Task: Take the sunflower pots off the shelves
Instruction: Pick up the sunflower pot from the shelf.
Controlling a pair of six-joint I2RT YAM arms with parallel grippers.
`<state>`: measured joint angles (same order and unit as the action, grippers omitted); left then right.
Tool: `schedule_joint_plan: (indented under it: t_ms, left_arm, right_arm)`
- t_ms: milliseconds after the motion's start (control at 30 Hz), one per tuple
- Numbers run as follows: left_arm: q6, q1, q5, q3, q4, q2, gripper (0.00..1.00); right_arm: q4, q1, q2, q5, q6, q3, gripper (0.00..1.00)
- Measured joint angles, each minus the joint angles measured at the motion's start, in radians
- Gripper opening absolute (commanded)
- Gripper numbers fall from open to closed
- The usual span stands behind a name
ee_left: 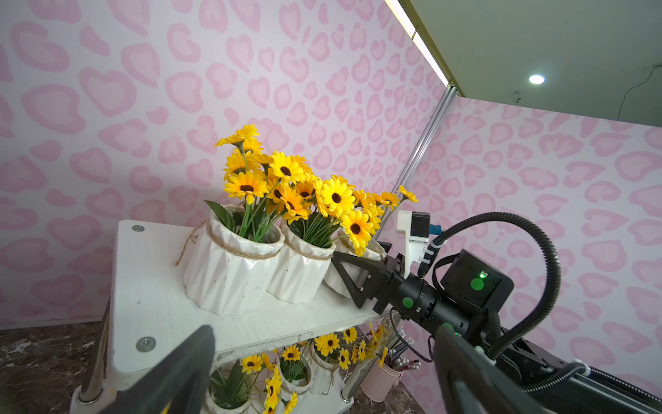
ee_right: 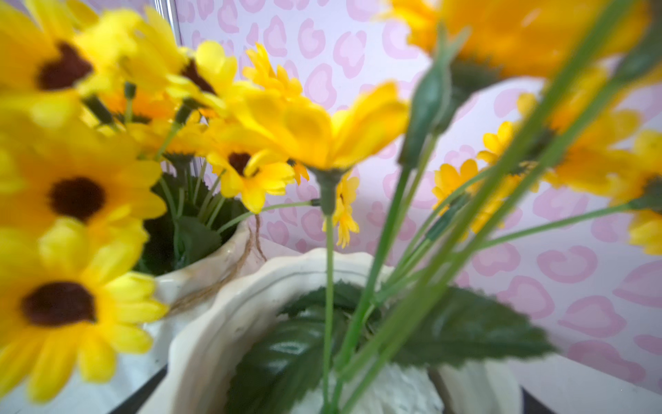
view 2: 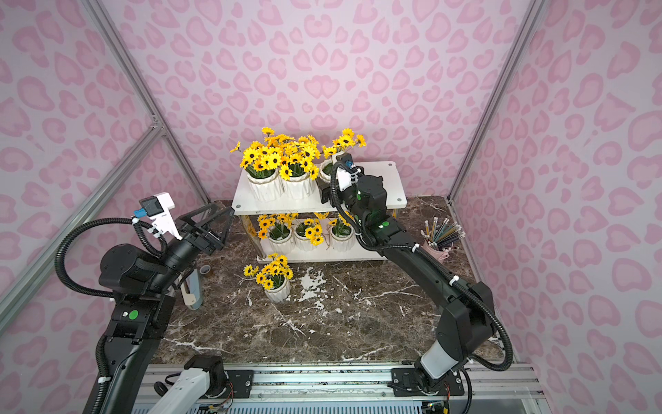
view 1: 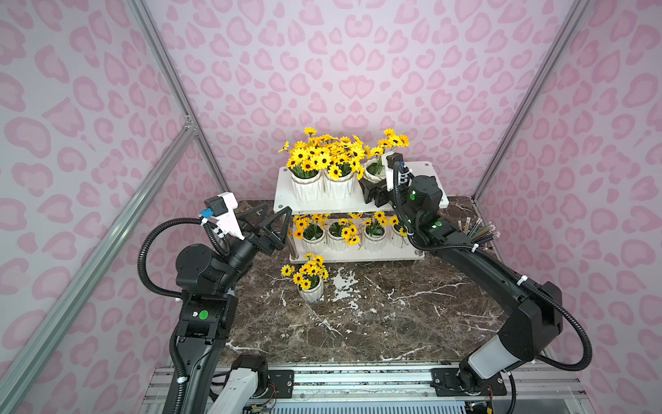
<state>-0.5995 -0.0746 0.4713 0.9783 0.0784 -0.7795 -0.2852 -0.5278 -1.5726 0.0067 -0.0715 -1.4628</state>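
Jaws of the right gripper [ee_left: 360,252] stand wide astride the upright end pot [view 1: 373,172], last of 3 on the top tier of the shelves [view 1: 431,171]; whether they press it cannot be told. On the far side its neighbour pot [view 1: 338,184] sits just beside, blooms overlapping. Free room lies back toward the arm. The left gripper [view 1: 278,208] is open, empty and farther off.

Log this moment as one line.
right jaws: open around top-shelf end pot | left jaws: open, empty | one pot on table

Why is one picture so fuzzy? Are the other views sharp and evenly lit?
Right wrist view: sunflowers sit close to the lens, so they blur. Left wrist view: pots sharp, ceiling lamp glares. Both top views: sharp and evenly lit.
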Motion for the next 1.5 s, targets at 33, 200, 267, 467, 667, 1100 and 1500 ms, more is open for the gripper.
schedule_joint_plan:
  t_ms: [33, 200, 267, 467, 667, 1100, 1500]
  left_arm:
    - [0.0, 0.0, 0.0, 0.002, 0.0, 0.0, 0.97]
    - [-0.003, 0.0, 0.003, 0.003, -0.004, 0.0, 0.97]
    - [-0.007, 0.0, 0.004, 0.003, -0.008, -0.001, 0.97]
    - [-0.011, 0.0, 0.029, 0.003, -0.015, -0.005, 0.97]
    - [-0.011, 0.0, 0.064, -0.025, -0.019, -0.006, 0.97]
    - [0.031, -0.021, 0.101, -0.111, 0.014, 0.015, 0.99]
    - [0.049, -0.051, 0.13, -0.217, 0.015, 0.083, 1.0]
  right_arm:
    - [-0.004, 0.0, 0.016, 0.002, 0.0, 0.009, 0.0]
    - [-0.022, 0.003, 0.061, 0.018, -0.002, 0.043, 0.0]
    - [-0.023, 0.004, 0.079, 0.023, -0.004, 0.065, 0.0]
    - [-0.027, -0.003, 0.161, 0.025, 0.005, 0.172, 0.0]
    - [-0.027, -0.073, 0.255, 0.051, 0.003, 0.259, 0.0]
    - [-0.097, -0.297, 0.46, 0.136, -0.043, 0.549, 0.0]
    - [-0.382, -0.366, 0.415, 0.101, -0.048, 0.904, 0.0]
